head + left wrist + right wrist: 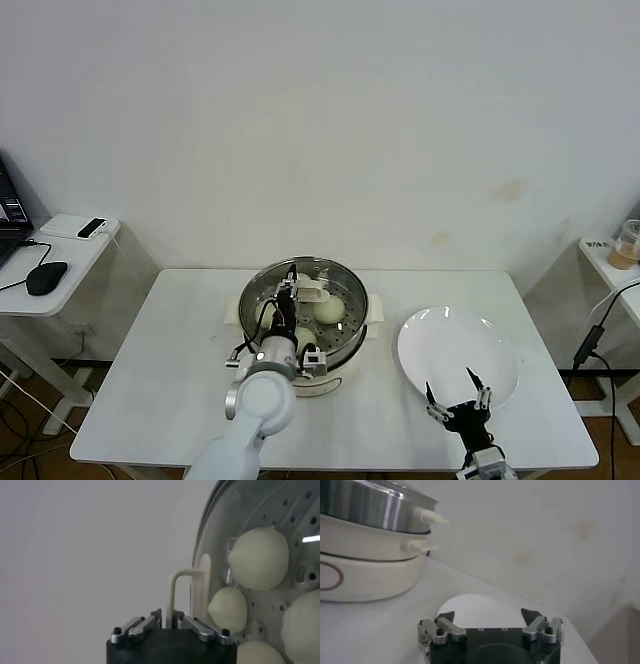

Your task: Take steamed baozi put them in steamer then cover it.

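Observation:
The steamer (352, 322) stands mid-table, a shiny pot on a cream-white base. The clear glass cover (340, 275) lies over it. My left gripper (290, 292) is opening at the cover's cream-white handle (172, 592), with the jaws still around its post. Several cream-white baozi (260, 557) show through the glass on the perforated tray, and three show in the head view (328, 309). My right gripper (457, 398) is open and empty at the near edge of the white plate (455, 345). It is open in the right wrist view (488, 616) too.
The white plate (480, 607) right of the steamer (370, 510) holds nothing. A side table with a mouse (46, 276) stands at the far left. A shelf with a cup (628, 243) is at the far right. A cable (592, 340) hangs beside the table's right edge.

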Motion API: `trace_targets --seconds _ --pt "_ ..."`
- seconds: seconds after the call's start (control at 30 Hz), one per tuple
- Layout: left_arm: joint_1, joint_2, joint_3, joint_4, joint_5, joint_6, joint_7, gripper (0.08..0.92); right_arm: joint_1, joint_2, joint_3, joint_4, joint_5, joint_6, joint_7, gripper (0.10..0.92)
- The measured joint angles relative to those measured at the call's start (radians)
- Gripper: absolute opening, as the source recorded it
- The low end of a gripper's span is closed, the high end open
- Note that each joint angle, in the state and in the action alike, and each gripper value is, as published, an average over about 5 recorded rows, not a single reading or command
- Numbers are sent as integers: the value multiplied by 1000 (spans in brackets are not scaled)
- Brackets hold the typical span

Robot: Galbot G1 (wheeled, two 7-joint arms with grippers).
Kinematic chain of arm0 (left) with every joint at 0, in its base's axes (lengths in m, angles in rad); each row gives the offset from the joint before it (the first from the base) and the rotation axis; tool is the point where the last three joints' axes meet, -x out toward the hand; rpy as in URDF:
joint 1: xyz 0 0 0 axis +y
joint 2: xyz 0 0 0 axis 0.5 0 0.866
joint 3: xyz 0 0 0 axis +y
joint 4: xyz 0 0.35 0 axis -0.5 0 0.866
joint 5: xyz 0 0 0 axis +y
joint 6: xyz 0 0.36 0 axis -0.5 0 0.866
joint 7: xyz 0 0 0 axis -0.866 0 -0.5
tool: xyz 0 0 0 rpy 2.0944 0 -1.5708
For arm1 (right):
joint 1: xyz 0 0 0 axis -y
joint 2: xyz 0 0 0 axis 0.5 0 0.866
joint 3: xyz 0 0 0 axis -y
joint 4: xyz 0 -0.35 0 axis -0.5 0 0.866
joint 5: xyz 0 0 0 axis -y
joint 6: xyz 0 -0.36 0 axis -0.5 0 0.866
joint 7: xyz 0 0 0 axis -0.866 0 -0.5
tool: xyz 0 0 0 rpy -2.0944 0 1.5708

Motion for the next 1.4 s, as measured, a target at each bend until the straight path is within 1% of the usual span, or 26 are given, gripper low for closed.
trace_targets --seconds 0.4,0.53,0.73,0.83,0.97,1.07,1.2,1.4 --pt "87 48 -2 -120 -29 -30 -22 727 -12 6 -8 6 -14 0 0 823" --pt "135 71 -17 -179 -53 -51 -45 808 -18 1 -4 7 -11 2 1 823" --pt "257 90 -75 -287 -138 -104 -114 822 -26 -15 -1 5 5 14 8 823" --pt "335 90 -126 -337 -238 -140 -176 823 -33 -26 -1 5 17 19 11 823" --pt "441 87 -216 -377 -448 -206 -273 823 -42 -41 0 9 37 26 13 823" --pt "522 85 -293 -387 -645 -266 -326 823 -43 -48 -2 14 51 30 13 823" --pt "622 78 -380 -379 -912 -339 -368 823 -49 -58 -6 23 75 38 9 823" --pt "709 59 -458 -348 -1260 -429 -411 823 -73 -84 -19 41 146 57 7 823"
